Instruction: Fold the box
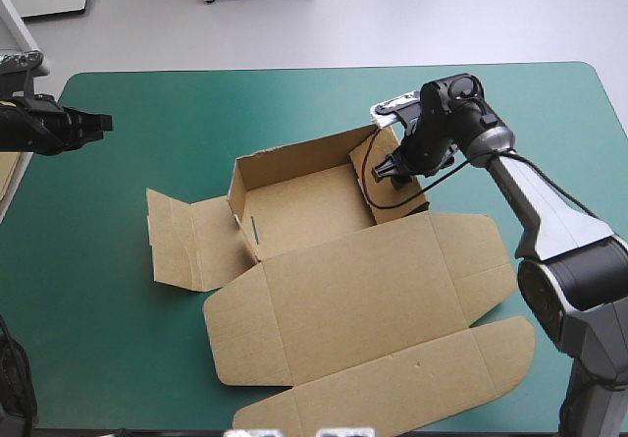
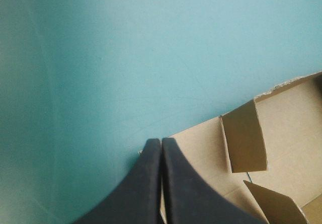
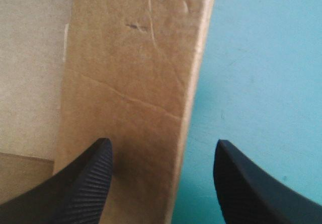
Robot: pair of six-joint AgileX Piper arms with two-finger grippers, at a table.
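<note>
From above, the box [image 1: 324, 260] lies mid-way across the counter [image 1: 118, 339], walls partly raised and lid flat. The right hand [image 1: 397, 172] is at its right wall, and the left hand [image 1: 98, 121] is well apart. Left wrist: the hand is clenched, with the box [image 2: 292, 113] ahead. Right wrist: the hand is released and straddles that wall.

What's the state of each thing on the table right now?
box: half folded; tray walls raised, lid and left flaps flat on the teal-green cover.
right gripper: open, astride the tray's right wall, not clamped.
left gripper: shut, holding nothing, left of the box.
spare board: only an edge shows at the table's left edge.
</note>
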